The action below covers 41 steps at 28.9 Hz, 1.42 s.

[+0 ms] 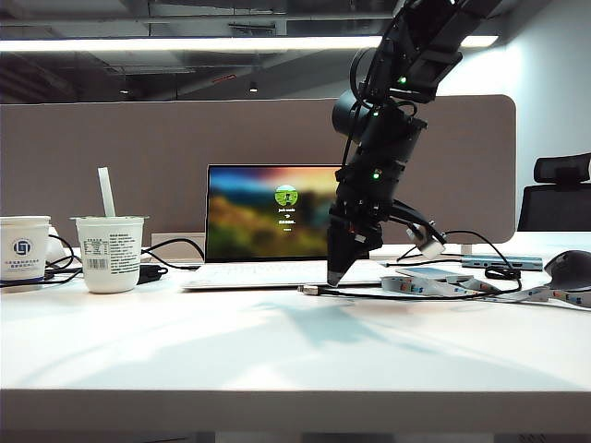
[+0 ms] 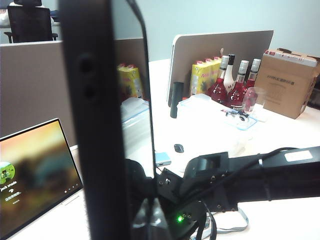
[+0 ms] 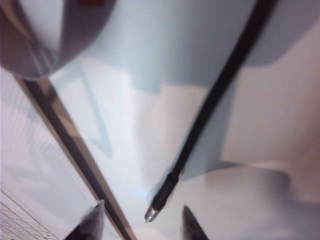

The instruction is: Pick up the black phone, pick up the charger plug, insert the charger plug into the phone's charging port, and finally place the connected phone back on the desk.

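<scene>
on the white desk [image 1: 277, 351] the right gripper's [image 3: 142, 217] jaws straddle the charger plug [image 3: 151, 214]; the left gripper's jaws clamp the black phone [image 2: 95, 125].

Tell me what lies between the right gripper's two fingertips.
In the right wrist view, the charger plug on its thin black cable lies between the open right gripper fingertips, over bare white desk; contact isn't visible.

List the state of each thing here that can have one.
Glossy black rectangular phone: upright, held.
Left gripper: shut on the phone, above the white desk.
Small silver charger plug: lying on the desk, unplugged.
Right gripper: open, fingers astride the plug.
Silver laptop: open, screen lit.
</scene>
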{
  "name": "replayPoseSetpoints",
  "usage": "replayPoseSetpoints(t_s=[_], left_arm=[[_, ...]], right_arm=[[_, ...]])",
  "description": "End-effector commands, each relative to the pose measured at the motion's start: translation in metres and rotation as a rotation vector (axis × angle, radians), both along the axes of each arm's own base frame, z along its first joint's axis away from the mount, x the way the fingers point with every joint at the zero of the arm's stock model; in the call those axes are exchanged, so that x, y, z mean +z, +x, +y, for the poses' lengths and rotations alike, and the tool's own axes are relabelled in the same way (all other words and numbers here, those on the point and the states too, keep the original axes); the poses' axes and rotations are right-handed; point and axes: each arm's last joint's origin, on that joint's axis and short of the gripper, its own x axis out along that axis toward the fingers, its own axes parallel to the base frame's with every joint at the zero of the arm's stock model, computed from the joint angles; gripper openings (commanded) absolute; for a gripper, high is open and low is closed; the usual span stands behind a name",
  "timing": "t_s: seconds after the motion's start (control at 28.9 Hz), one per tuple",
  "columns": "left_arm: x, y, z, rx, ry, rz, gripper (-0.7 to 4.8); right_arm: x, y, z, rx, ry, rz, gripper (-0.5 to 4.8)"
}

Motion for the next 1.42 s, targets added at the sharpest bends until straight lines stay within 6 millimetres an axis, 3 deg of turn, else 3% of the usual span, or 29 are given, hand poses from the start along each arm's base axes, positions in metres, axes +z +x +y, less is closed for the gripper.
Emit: replayPoseSetpoints(t_s=[0.03,0.1,0.24,0.76,1.42], left_arm=[[0.010,-0.006,0.003,-0.007,-0.028,-0.056,-0.07],[0.011,-0.008,0.003,-0.007,-0.030,-0.059,-0.06],[0.013,-0.010,0.005,-0.007,-0.033,-0.064,-0.07],[0.015,-0.015,0.007,-0.007,-0.034,-0.067,-0.06],[0.017,-0.017,0.008,-0.007,-0.037,-0.074,-0.07]], right_arm=[[0.003,-0.002,0.003,-0.019,0.011,0.007,1.98],[0.002,-0.002,0.004,-0.017,0.006,0.014,1.80],[0.005,-0.002,0.006,-0.015,0.009,0.000,0.67],[0.021,0.008,0.013,-0.027,0.042,-0.136,0.67],[0.021,0.009,0.013,-0.028,0.022,-0.156,0.68]])
